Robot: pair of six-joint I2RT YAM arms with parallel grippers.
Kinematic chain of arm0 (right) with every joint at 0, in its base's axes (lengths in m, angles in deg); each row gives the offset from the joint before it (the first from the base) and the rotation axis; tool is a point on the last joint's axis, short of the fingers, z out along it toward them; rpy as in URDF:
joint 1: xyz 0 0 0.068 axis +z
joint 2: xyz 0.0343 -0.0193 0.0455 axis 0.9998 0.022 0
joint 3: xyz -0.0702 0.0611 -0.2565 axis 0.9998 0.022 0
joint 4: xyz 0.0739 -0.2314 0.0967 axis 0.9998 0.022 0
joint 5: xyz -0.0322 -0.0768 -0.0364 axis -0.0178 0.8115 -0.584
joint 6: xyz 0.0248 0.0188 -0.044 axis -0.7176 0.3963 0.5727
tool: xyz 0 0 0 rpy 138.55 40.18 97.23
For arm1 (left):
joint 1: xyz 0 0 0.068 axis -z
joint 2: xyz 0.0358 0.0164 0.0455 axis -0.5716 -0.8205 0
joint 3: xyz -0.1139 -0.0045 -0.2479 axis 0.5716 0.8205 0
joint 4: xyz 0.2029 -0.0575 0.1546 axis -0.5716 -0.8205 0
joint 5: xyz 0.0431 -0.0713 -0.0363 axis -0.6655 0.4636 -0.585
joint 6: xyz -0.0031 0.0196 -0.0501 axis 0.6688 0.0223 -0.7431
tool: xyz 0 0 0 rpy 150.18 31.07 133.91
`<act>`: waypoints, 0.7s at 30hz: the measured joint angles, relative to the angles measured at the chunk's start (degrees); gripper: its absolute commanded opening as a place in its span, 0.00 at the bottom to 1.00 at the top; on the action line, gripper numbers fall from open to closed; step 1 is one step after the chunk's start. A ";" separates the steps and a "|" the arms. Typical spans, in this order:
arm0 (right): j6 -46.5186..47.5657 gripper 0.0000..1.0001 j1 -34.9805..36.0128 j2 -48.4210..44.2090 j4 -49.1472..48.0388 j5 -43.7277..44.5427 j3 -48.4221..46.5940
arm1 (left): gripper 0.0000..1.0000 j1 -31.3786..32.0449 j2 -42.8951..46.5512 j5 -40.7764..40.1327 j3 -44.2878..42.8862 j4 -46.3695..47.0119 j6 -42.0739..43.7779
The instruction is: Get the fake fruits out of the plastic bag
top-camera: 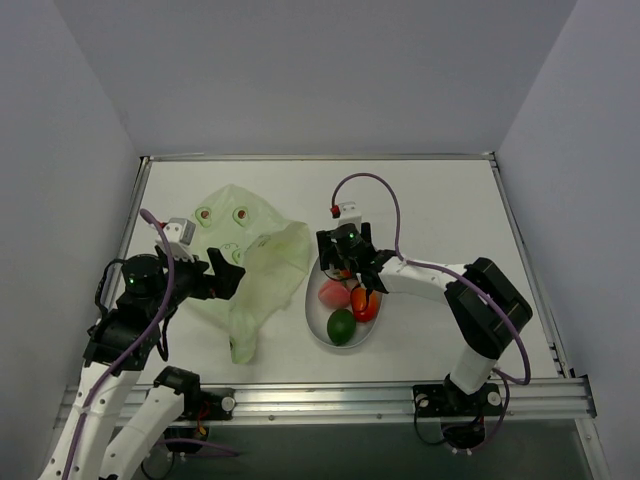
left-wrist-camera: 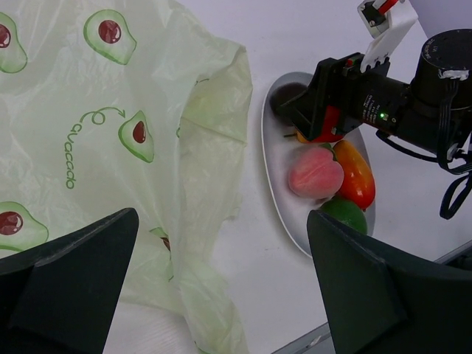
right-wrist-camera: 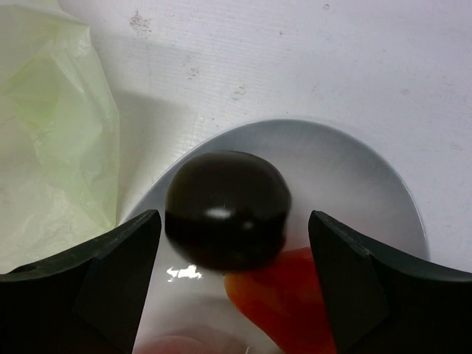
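The pale green avocado-print plastic bag (top-camera: 250, 265) lies crumpled on the table; it fills the left of the left wrist view (left-wrist-camera: 110, 133). A white oval dish (top-camera: 312, 325) to its right holds the pink fruit (top-camera: 334, 293), the orange-red oval (top-camera: 366, 304) and the green ball (top-camera: 341, 326). My right gripper (top-camera: 350, 262) hovers open over the dish's far end. In the right wrist view the dark purple-black ball (right-wrist-camera: 227, 208) lies in the dish between the spread fingers, untouched, against a red fruit (right-wrist-camera: 280, 295). My left gripper (top-camera: 225, 272) is open and empty over the bag.
The white table ends in a metal rail at the near edge (top-camera: 400, 392). Grey walls close in the back and both sides. A purple cable (top-camera: 385, 200) loops above the right gripper. The dish (left-wrist-camera: 276, 199) lies close to the bag's edge.
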 measured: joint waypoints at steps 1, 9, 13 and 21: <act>0.07 0.83 0.00 0.00 -0.04 0.00 0.00 | 0.97 -0.20 -0.15 0.17 0.00 0.07 0.00; 0.31 0.92 0.00 -1.20 0.39 0.04 0.02 | 0.97 -2.08 -1.11 1.20 0.00 0.39 -0.04; 0.46 1.00 0.70 -7.19 2.64 1.14 0.09 | 0.97 -2.75 -1.29 1.20 0.00 0.55 -0.07; 1.90 1.00 11.15 -37.64 10.82 12.55 0.02 | 0.94 -2.84 1.20 1.44 0.02 1.20 -1.14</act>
